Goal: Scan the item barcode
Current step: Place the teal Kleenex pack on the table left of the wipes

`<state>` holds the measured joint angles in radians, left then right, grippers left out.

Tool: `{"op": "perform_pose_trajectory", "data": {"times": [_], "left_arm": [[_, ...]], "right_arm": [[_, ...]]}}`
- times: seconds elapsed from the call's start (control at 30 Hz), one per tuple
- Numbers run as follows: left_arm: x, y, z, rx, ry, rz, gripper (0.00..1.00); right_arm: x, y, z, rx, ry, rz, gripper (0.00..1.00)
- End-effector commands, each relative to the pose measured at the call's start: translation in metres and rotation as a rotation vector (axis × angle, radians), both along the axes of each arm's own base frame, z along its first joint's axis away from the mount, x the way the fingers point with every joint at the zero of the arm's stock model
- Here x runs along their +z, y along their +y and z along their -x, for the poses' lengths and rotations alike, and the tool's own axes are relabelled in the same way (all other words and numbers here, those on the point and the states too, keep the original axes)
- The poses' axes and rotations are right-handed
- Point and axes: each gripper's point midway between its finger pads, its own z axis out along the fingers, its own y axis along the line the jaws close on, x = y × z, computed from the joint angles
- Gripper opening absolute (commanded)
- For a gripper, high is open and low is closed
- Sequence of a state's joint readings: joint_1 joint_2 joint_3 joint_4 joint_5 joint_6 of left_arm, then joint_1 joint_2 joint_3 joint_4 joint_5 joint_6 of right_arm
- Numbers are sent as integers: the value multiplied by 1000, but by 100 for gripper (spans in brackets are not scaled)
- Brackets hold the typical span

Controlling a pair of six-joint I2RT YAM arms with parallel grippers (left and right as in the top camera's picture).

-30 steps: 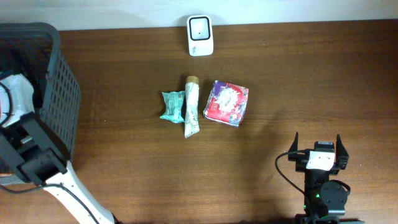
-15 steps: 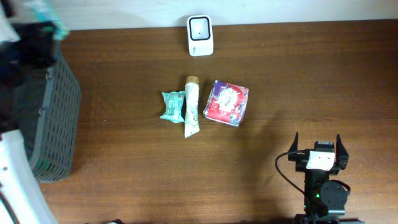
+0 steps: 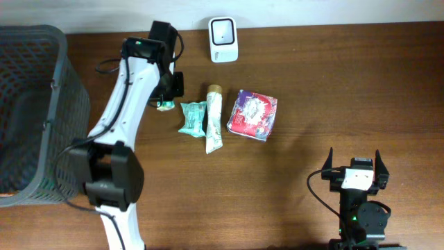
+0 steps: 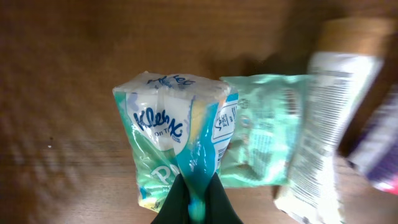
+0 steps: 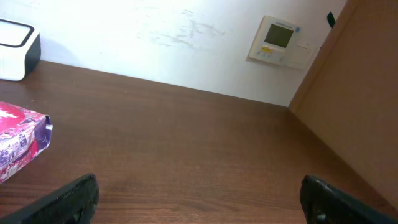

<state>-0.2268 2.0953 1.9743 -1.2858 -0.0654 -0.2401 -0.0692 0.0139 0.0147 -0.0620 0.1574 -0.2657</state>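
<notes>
The left gripper [image 4: 198,202] is clenched on the wrapper seam of a Kleenex tissue pack [image 4: 169,134], carrying it just beside the green packet [image 3: 192,118], short of the barcode scanner [image 3: 223,30]. The pick looks done, while presenting the barcode to the scanner remains. The right gripper [image 3: 354,165] sits released and empty, well apart

Left pincer [image 4: 196,204] clamped tight; right pincer [image 5: 202,196] spread wide.
</notes>
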Motion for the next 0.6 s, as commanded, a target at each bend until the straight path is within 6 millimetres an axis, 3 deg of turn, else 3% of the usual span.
{"op": "perform_pose_trajectory", "data": {"times": [0.0, 0.03, 0.13, 0.17, 0.23, 0.27, 0.37, 0.43, 0.47, 0.5, 0.57], "left_arm": [[-48, 6, 7, 21, 132, -65, 3], [-57, 1, 12, 17, 171, -39, 15], [-60, -13, 12, 11, 184, 38, 16], [-60, -20, 14, 7, 193, 81, 26], [-51, -21, 11, 0, 185, 95, 80], [-43, -20, 9, 5, 177, 97, 80], [29, -2, -9, 44, 66, 123, 81], [101, 20, -15, 83, -79, 149, 78], [142, 26, -21, 36, -212, 185, 81], [187, 37, -19, 11, -353, 194, 99], [227, 58, -9, 47, -470, 191, 100]], "right_arm": [[-4, -1, 0, -10, 5, 0, 99], [-4, -1, 0, -10, 5, 0, 99], [-4, -1, 0, -10, 5, 0, 99], [-4, -1, 0, -10, 5, 0, 98], [-4, -1, 0, -10, 5, 0, 99], [-4, -1, 0, -10, 5, 0, 98], [-3, -1, 0, -10, 5, 0, 98], [-3, -1, 0, -10, 5, 0, 98], [-4, -1, 0, -10, 5, 0, 99], [-4, -1, 0, -10, 5, 0, 99], [-3, -1, 0, -10, 5, 0, 99]]}}
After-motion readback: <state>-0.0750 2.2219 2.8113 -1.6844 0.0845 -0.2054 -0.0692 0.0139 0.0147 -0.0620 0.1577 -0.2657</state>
